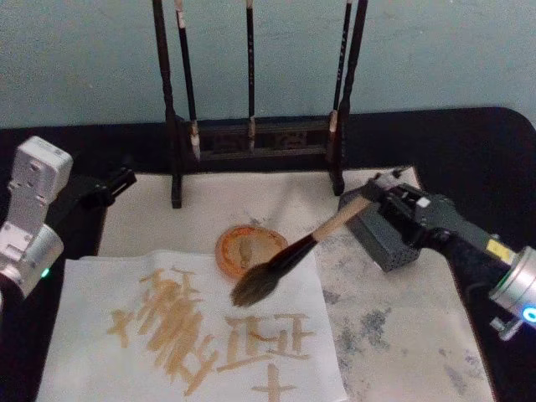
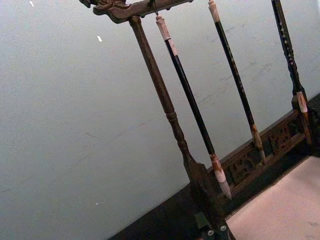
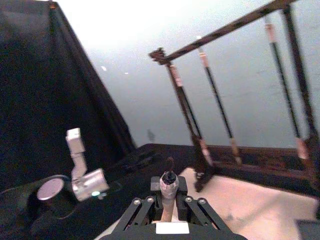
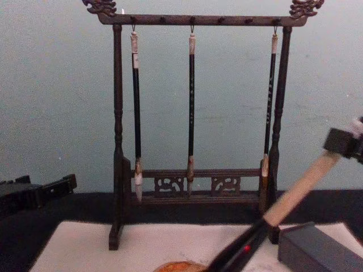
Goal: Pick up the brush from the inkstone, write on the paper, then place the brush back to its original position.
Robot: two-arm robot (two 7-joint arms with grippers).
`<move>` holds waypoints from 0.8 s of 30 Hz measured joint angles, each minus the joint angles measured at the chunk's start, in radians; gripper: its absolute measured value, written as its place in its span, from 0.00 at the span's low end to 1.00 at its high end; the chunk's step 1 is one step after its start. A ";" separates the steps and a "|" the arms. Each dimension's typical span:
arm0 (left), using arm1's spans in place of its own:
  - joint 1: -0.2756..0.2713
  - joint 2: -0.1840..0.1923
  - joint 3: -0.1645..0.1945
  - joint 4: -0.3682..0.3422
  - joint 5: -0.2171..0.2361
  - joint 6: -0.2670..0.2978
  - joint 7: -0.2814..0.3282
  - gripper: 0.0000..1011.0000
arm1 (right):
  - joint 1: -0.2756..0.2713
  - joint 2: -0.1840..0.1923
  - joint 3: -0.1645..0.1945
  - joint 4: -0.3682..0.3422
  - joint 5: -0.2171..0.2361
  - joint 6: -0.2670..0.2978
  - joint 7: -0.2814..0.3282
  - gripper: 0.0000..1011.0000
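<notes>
The brush (image 1: pixel 295 249), with a tan handle, black ferrule and bushy bristles, slants down to the left from my right gripper (image 1: pixel 369 199), which is shut on the handle's top end. Its bristles are over the upper right part of the paper (image 1: pixel 96 289), a white sheet with tan strokes, beside an orange dish (image 1: pixel 243 243). Whether they touch the sheet is unclear. The dark grey inkstone (image 1: pixel 383 239) sits just under the right gripper. In the chest view the brush (image 4: pixel 298 192) rises to the right gripper (image 4: pixel 343 144). In the right wrist view the brush (image 3: pixel 168 184) shows end-on in the gripper (image 3: pixel 168 198). My left gripper (image 1: pixel 110 184) is parked at the left.
A dark wooden brush rack (image 1: pixel 251 138) with three thin hanging brushes stands at the back, also seen in the chest view as the rack (image 4: pixel 193 20). A stained off-white mat (image 1: pixel 402 327) lies under the paper. The black table (image 1: pixel 477 159) surrounds the mat.
</notes>
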 joint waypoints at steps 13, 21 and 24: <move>0.000 0.000 0.000 0.000 0.000 0.000 0.000 0.99 | 0.063 -0.038 -0.092 0.023 -0.045 0.032 0.015 0.17; 0.000 0.000 0.000 0.000 0.000 0.000 0.000 0.99 | 0.106 -0.063 -0.085 0.055 -0.010 0.045 -0.001 0.17; 0.000 0.000 0.000 0.000 0.000 0.000 0.000 0.99 | 0.125 -0.075 -0.083 0.076 0.011 0.048 -0.003 0.17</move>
